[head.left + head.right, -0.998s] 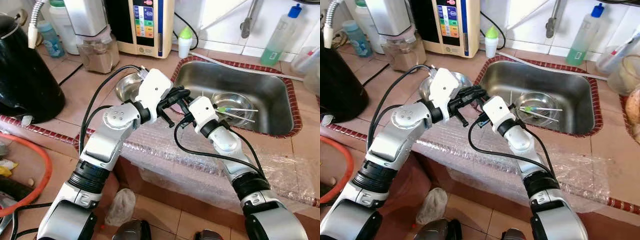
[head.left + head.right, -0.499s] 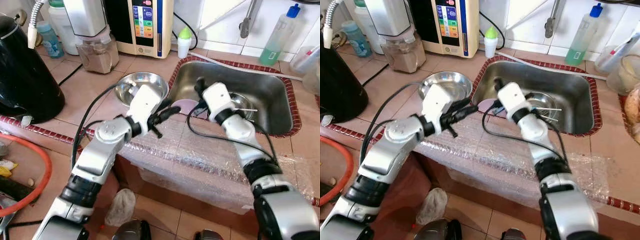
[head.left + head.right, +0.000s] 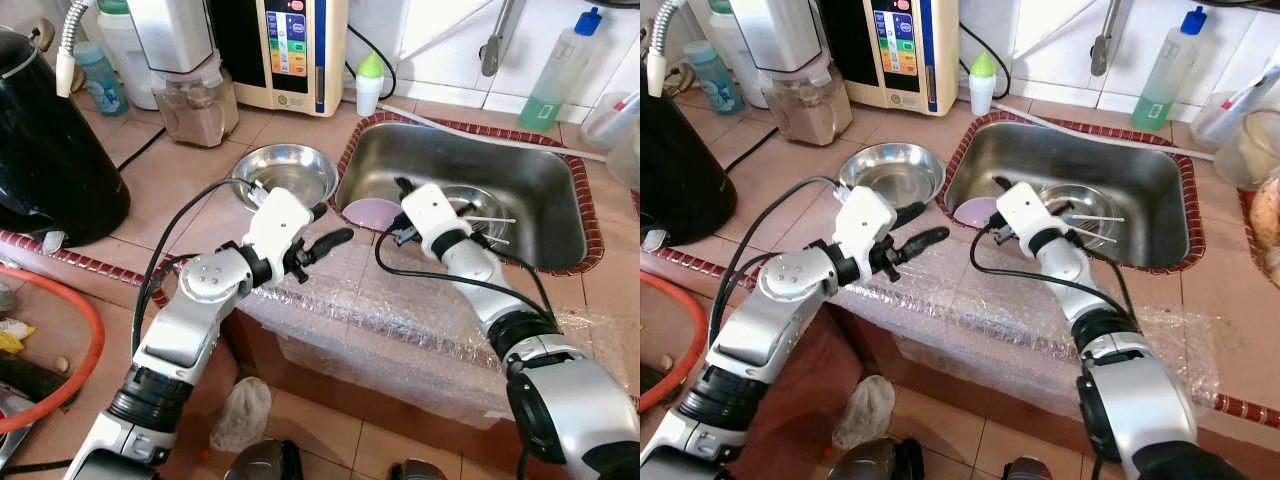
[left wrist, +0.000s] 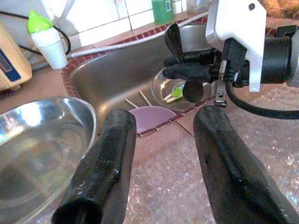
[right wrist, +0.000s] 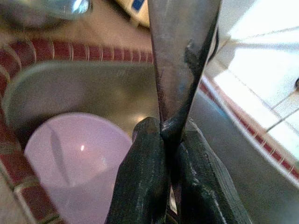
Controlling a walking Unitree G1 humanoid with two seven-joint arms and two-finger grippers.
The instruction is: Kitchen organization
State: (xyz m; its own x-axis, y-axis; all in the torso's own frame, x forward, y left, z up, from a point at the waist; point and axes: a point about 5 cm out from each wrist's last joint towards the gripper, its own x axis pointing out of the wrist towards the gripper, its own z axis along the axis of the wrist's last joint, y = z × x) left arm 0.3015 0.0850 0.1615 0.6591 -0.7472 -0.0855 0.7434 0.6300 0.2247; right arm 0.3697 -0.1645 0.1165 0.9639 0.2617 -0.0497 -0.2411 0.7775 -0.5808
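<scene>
Right pincer (image 5: pixel 166 154) clamped on metal utensil (image 5: pixel 182 56) over sink (image 3: pixel 540 190) – left pincer (image 3: pixel 325 228) spread wide, empty.

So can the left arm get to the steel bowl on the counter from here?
Probably yes: the left gripper is open and empty beside the steel bowl, with nothing between them.

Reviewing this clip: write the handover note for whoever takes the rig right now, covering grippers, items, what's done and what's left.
Left gripper: open, holding nothing, above the bubble wrap on the counter edge.
Right gripper: shut on a flat metal utensil, at the near-left corner of the steel sink.
Round pale-purple plastic bowl lies in the sink just below it. A shiny round bowl with thin sticks sits further in. Round steel bowl stands on the counter.
Done: utensil picked up.
Left: place it, probably then clear the sink.
</scene>
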